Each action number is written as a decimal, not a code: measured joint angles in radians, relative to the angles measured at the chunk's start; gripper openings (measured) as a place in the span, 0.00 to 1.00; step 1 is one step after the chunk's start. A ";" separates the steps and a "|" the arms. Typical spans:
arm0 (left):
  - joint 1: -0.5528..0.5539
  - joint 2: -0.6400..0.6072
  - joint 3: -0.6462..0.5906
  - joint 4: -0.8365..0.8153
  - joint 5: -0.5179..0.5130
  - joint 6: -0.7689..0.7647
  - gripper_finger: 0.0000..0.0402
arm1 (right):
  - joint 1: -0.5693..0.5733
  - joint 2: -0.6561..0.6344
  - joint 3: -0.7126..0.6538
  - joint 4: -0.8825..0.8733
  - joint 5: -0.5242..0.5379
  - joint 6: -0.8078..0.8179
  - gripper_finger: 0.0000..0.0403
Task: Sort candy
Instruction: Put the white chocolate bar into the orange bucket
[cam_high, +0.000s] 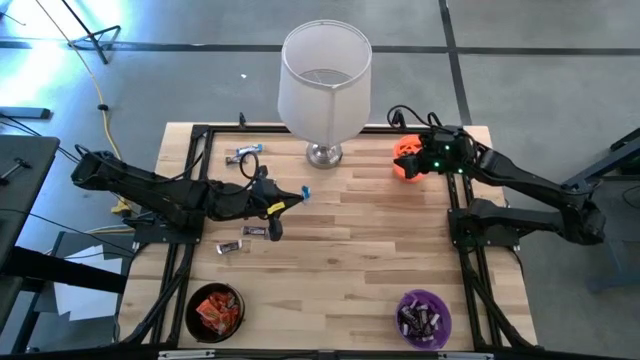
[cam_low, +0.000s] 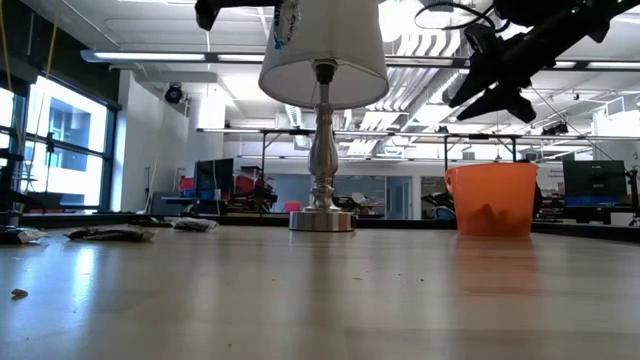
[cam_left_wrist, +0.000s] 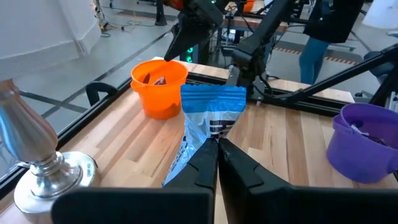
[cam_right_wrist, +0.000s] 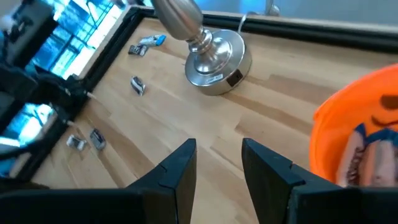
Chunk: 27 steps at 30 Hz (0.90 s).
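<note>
the left gripper (cam_left_wrist: 217, 144) pinches a blue-white candy (cam_left_wrist: 208, 121) above the table (cam_high: 380, 250), off to one side of the lamp (cam_high: 324, 85) — the right gripper (cam_right_wrist: 217, 155), fingers parted and holding nothing, hangs beside the orange bowl (cam_right_wrist: 357, 134) on the lamp's other side.

Grey concrete floor (cam_high: 520, 60), tall windows (cam_low: 60, 150), what may be ceiling strip lights (cam_low: 170, 57).
</note>
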 joint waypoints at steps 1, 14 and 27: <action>0.000 0.000 0.000 0.000 0.000 0.000 0.00 | 0.000 0.006 0.000 0.006 0.000 0.028 0.31; -0.008 0.009 0.000 0.043 -0.002 -0.002 0.00 | 0.274 0.030 0.000 0.376 -0.102 0.002 0.31; -0.066 0.103 0.001 0.222 0.000 0.006 0.00 | 0.694 0.196 0.000 0.760 0.097 -0.055 0.31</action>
